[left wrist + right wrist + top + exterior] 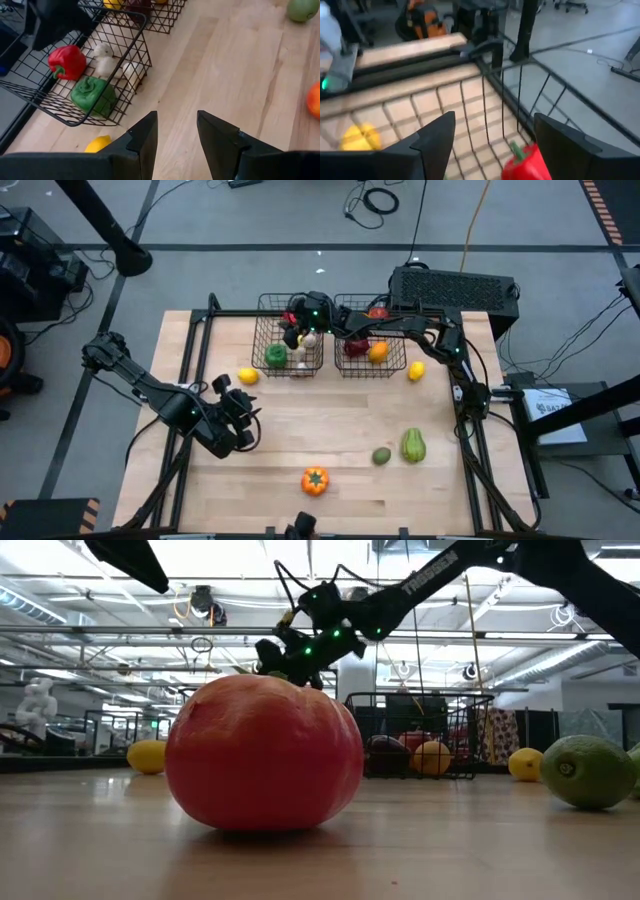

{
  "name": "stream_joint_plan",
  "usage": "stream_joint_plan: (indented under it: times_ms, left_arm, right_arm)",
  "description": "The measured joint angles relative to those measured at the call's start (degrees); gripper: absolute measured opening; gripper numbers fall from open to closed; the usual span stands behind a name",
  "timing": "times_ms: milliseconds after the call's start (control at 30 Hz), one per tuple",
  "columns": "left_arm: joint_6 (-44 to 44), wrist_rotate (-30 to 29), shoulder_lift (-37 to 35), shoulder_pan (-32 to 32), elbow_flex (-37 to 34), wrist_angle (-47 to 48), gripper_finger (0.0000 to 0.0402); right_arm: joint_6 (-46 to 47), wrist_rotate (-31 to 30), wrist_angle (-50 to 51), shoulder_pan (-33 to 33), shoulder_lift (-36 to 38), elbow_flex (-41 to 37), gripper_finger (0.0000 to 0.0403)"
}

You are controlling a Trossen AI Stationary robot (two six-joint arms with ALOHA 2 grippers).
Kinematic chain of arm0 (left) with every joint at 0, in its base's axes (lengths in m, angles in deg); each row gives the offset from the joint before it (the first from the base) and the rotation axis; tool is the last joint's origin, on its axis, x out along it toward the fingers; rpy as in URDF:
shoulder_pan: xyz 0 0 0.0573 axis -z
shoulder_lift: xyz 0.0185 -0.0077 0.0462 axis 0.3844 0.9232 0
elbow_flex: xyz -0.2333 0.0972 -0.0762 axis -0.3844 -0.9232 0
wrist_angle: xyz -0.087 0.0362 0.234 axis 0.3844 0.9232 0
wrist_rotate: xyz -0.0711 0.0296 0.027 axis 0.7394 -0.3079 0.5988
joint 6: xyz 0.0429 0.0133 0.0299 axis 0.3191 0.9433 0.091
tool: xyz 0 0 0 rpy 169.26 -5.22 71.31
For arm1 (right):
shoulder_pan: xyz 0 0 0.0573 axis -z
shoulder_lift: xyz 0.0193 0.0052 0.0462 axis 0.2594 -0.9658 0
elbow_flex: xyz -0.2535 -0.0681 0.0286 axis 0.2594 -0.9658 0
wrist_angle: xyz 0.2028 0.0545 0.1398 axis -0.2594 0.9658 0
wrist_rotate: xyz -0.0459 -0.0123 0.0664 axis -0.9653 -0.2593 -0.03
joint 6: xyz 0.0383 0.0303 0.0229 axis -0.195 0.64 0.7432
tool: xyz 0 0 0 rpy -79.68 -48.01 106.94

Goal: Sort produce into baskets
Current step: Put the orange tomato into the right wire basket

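Two wire baskets stand at the far middle of the table. The left basket (290, 340) holds a red pepper (67, 62), a green pepper (92, 95) and whitish bulbs (107, 62). The right basket (372, 345) holds red pieces and an orange (378, 352). My right gripper (495, 125) hangs open over the left basket, with the red pepper (527, 162) below its fingers and apart from them. My left gripper (177, 135) is open over bare table at the near left, holding nothing.
Loose on the table lie a lemon (248, 376) beside the left basket, a lemon (416, 370) beside the right basket, an orange pepper (315, 480) near the front edge, and two green pieces (381, 456) (413, 445). A black box (455, 288) stands at the far right.
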Motion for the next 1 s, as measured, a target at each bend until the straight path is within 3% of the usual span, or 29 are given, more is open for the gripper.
stream_joint_plan:
  times_ms: [200,267,433,567,833,1000]
  left_arm:
    - [-0.04,0.02,0.00,0.00,0.00,0.00,0.0145]
    - [-0.07,0.04,-0.01,0.00,0.00,0.00,0.0145]
    - [-0.10,-0.07,-0.02,0.00,0.00,-0.02,0.0145]
    - [-1.42,-0.84,0.00,0.00,0.00,-0.42,0.0145]
    - [-3.22,-1.05,2.70,0.21,0.00,-2.18,0.0145]
    - [-2.21,-2.80,5.83,-0.34,0.00,-2.96,0.0145]
  right_arm:
    - [-3.18,10.61,20.96,-3.25,12.68,0.18,0.0251]
    - [-5.92,10.50,32.21,-6.00,17.94,0.19,0.0248]
    - [-4.32,2.22,53.85,-15.83,27.16,0.09,0.0237]
    - [1.15,-7.12,62.44,-25.28,30.46,0.09,0.0227]
    - [10.86,-27.22,64.50,-42.11,29.38,-0.40,0.0205]
    - [11.40,-35.21,60.62,-48.63,28.35,-8.06,0.0195]
